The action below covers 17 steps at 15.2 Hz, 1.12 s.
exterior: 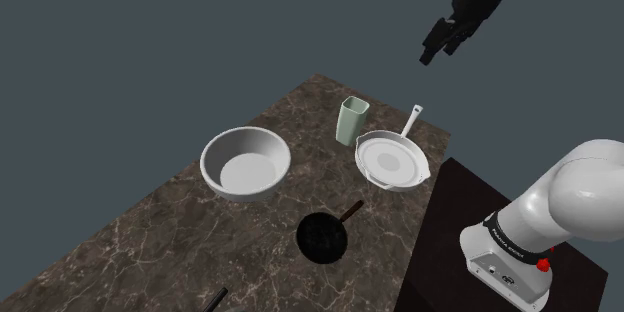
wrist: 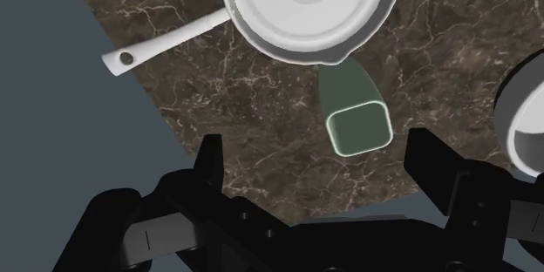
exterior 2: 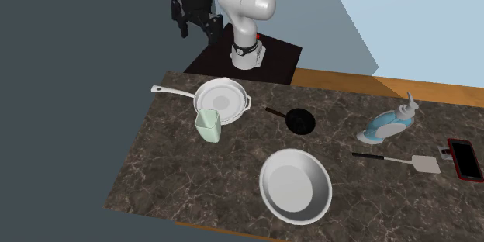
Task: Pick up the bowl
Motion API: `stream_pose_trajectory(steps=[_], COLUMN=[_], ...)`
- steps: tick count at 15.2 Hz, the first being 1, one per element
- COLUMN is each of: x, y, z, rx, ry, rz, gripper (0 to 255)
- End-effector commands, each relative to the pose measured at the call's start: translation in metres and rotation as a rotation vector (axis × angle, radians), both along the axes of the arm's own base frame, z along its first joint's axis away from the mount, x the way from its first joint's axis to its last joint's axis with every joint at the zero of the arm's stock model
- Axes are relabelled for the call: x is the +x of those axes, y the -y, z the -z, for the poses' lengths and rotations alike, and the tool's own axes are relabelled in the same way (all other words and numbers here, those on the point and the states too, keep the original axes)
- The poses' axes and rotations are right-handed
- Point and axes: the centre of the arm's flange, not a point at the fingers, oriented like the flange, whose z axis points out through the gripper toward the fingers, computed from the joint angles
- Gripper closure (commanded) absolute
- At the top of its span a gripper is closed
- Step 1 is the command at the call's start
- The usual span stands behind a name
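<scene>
Pincer [exterior: 435,53] spread apart and pinching nothing: the wrist view shows my two black fingers [wrist: 209,161] standing well apart with only the scene far below between them. I hang high above the dark marbled worktop [exterior: 190,250], over the end nearest my stand. Below me are a pale green square cup [wrist: 357,126] standing upright and a white frying pan [wrist: 305,4] with a long handle. The task's thing, a wide white bowl [exterior: 245,163], sits upright and empty on the worktop, well apart from me. In the shoulder view it lies to the left of the cup and pan, and a small black pan [exterior: 322,236] is near it. By my judgement nothing of the task is done yet, since the bowl rests untouched. What is left is the whole job: crossing to the bowl, coming down over its rim, closing on it and lifting.
</scene>
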Motion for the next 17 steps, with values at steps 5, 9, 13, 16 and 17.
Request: stream_pose_trajectory(steps=[5,9,13,16,17], x=[0.028,0.046,0.064,0.078,0.083], y=[-0.051,-0.086,-0.122,-0.149,-0.158], z=[0.048,0.079,0.109,0.131,0.139], rx=[0.038,0.062,0.087,0.105,0.112], ry=[0.0,-0.001,-0.002,-0.003,-0.003], rz=[0.02,0.032,0.045,0.054,0.057], gripper=[0,0,0,0,0])
